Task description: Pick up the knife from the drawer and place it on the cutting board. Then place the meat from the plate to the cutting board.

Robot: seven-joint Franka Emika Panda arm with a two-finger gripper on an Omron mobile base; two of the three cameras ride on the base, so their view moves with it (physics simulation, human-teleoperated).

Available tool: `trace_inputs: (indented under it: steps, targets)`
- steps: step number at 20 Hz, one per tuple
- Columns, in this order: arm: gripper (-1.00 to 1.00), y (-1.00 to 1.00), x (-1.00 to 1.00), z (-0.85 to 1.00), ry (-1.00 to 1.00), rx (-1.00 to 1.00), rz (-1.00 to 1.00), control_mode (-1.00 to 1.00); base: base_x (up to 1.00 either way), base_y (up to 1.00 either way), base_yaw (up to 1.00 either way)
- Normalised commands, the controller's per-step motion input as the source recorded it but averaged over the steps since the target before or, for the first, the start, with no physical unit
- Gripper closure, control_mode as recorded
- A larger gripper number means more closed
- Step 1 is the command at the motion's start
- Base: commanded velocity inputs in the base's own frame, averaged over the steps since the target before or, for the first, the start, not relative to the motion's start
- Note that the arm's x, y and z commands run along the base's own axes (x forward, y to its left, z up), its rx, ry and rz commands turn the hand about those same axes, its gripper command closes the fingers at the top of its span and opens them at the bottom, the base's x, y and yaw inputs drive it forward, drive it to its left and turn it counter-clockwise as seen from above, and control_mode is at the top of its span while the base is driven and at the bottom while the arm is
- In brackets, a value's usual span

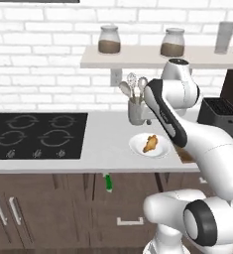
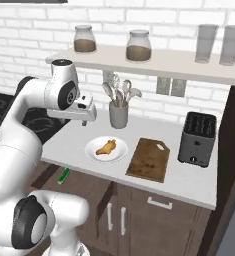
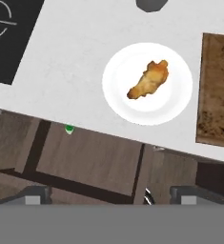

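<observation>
My gripper [image 2: 84, 121] hangs open above the counter, just left of the white plate [image 2: 94, 150], with nothing between its fingertips [image 3: 33, 195]. The orange-brown meat [image 3: 148, 80] lies in the middle of the plate [image 3: 118, 81]. To the plate's right lies the dark wooden cutting board [image 2: 148, 159], bare. Below the counter edge the brown drawer [image 3: 89, 159] stands pulled out. The knife's green handle [image 1: 108, 182] shows in it near its back left; the blade is hard to make out. The hand view has the knife [image 3: 69, 128] just under the counter edge.
A grey utensil holder [image 2: 118, 114] with spoons stands behind the plate. A black toaster [image 2: 196, 138] sits right of the board. The stovetop [image 1: 33, 135] lies at the left. A shelf [image 2: 154, 62] with jars and glasses hangs above.
</observation>
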Motion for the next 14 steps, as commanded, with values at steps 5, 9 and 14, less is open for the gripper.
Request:
trace_inputs:
  steps: [5, 9, 14]
  targets:
    - [-1.0, 0.0, 0.0, 0.0, 0.0, 0.0, 0.0, 1.0, -0.23, -0.28, 0.35]
    - [-1.0, 0.0, 0.0, 0.0, 0.0, 0.0, 0.0, 1.0, -0.34, -0.44, 0.46]
    - [-1.0, 0.0, 0.0, 0.0, 0.0, 0.0, 0.0, 1.0, -0.39, -0.7, 0.41]
